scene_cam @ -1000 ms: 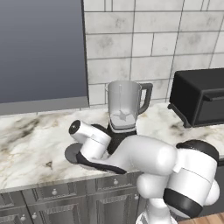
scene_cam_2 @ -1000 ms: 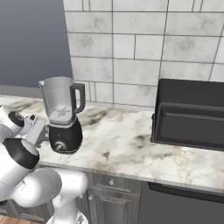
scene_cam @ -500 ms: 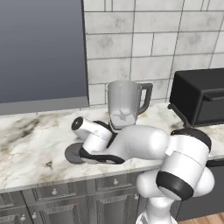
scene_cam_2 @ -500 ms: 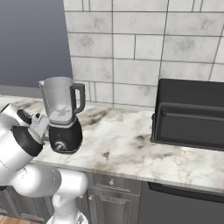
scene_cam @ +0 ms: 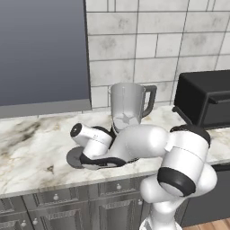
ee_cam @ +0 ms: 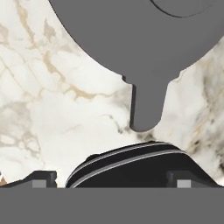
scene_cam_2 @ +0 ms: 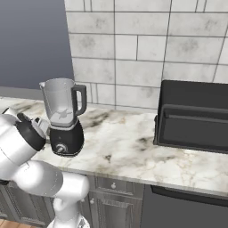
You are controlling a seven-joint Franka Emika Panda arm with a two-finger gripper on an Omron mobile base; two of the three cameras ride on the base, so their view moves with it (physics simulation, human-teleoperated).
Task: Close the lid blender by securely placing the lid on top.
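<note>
The lid [scene_cam: 72, 158], a flat dark grey disc, lies on the marble counter [scene_cam: 31, 173] in front-left of the blender [scene_cam: 129, 104]. The blender's clear jar stands with its mouth uncovered on a black base with a silver dial [scene_cam_2: 61, 149]. My hand hangs low over the lid's right part and hides it. In the hand view the lid [ee_cam: 131, 39] lies close ahead, its short tab [ee_cam: 148, 105] pointing back at my gripper [ee_cam: 111, 180]. The two fingertips [ee_cam: 41, 179] stand wide apart, open, with nothing between them.
A black boxy oven [scene_cam: 204, 99] stands on the counter to the right of the blender, also seen as the oven [scene_cam_2: 193, 116]. A tiled wall runs behind, with a grey panel [scene_cam: 42, 49] up on the left. Cabinet drawers sit below the counter edge.
My arm has risen at the elbow and shifted toward the counter, the hand staying at about the same height by the lid. The jaws have stayed open. Lid and blender have not moved.
</note>
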